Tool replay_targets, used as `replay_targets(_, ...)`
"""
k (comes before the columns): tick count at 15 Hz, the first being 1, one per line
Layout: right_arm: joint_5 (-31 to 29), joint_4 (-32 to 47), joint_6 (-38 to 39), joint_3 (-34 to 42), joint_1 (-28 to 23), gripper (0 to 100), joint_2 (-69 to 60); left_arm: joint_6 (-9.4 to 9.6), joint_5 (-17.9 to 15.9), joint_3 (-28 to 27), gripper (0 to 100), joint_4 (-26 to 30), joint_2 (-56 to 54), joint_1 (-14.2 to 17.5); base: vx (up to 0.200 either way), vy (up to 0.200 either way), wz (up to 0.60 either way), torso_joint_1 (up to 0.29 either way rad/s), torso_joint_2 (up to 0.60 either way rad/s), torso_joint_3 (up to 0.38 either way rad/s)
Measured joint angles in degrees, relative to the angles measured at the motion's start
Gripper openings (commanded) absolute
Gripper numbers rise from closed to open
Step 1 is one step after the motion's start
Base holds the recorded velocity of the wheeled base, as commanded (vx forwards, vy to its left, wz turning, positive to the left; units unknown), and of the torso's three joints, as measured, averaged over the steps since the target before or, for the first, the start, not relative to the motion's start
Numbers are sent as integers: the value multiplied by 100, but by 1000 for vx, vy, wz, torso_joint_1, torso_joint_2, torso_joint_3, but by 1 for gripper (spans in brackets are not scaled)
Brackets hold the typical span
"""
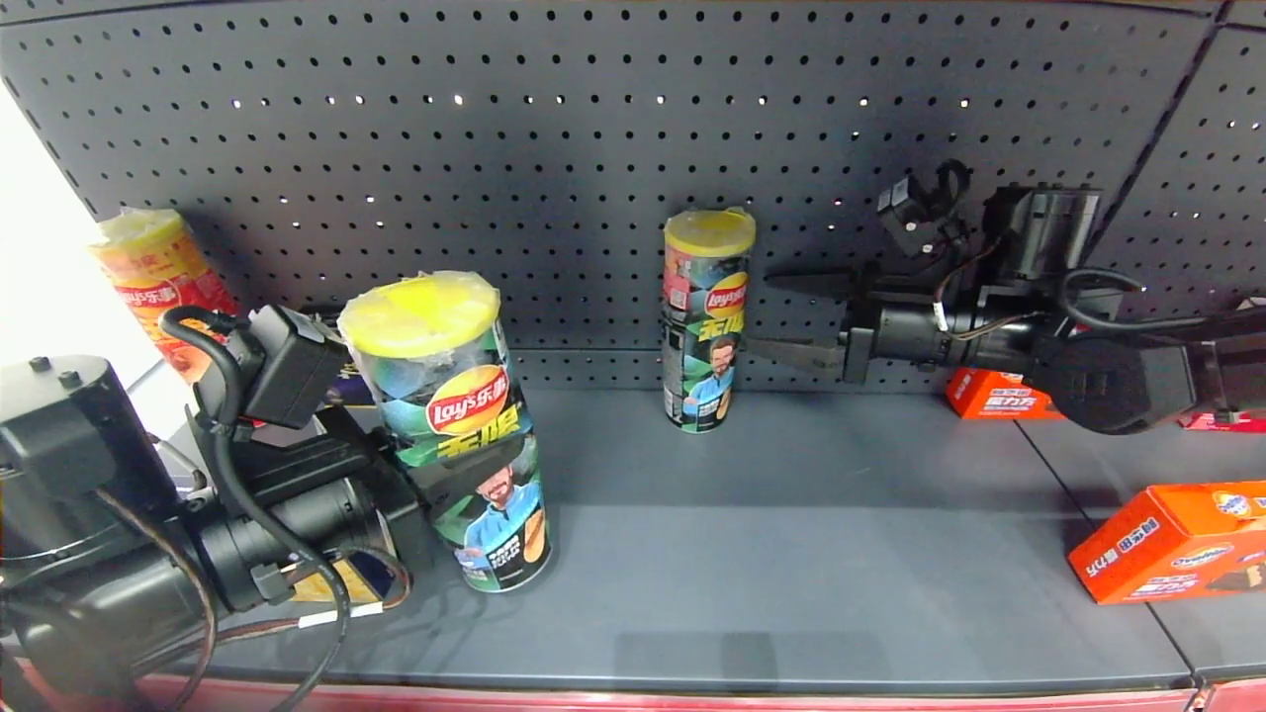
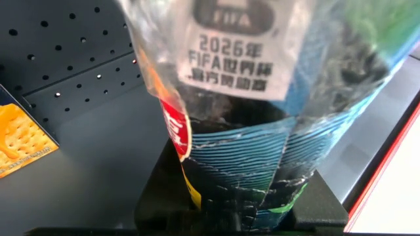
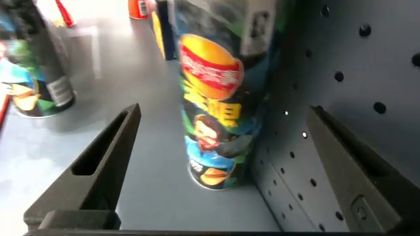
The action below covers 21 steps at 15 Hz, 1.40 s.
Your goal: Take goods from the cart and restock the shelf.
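Two tall chip cans with yellow lids and green-blue wrappers are at the grey shelf (image 1: 791, 554). My left gripper (image 1: 465, 475) is shut on the near can (image 1: 450, 415) at mid-height; the can is upright, its base above the shelf surface near the front edge. In the left wrist view this can (image 2: 262, 131) sits between the fingers (image 2: 164, 203). The second can (image 1: 706, 316) stands upright against the pegboard. My right gripper (image 1: 764, 314) is open just to its right, tips level with the can's side, not touching. In the right wrist view the gripper (image 3: 223, 115) frames that can (image 3: 216, 118).
A red-and-yellow chip can (image 1: 158, 277) stands at the far left. Orange boxes lie at the right front (image 1: 1167, 539) and right back (image 1: 994, 394). A yellow cracker box (image 2: 20, 141) lies near the left arm. The shelf's red front lip (image 1: 633, 700) runs below.
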Motion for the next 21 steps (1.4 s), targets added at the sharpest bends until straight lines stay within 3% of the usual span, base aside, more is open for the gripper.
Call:
replay_targets(10, -2, -84, 0, -254, 311, 100, 542, -11, 0, -40, 0, 0, 52, 38, 0, 0, 0, 0, 0, 0)
replay_targets(18, -49, -416, -44, 870, 494, 100, 157, -5, -11, -11, 0, 0, 56, 99, 0, 0, 0, 0, 0, 0)
replay_targets(21, -104, -418, -44, 866, 523, 100, 193, -5, -13, -29, 0, -1, 63, 96, 0, 0, 0, 0, 0, 0)
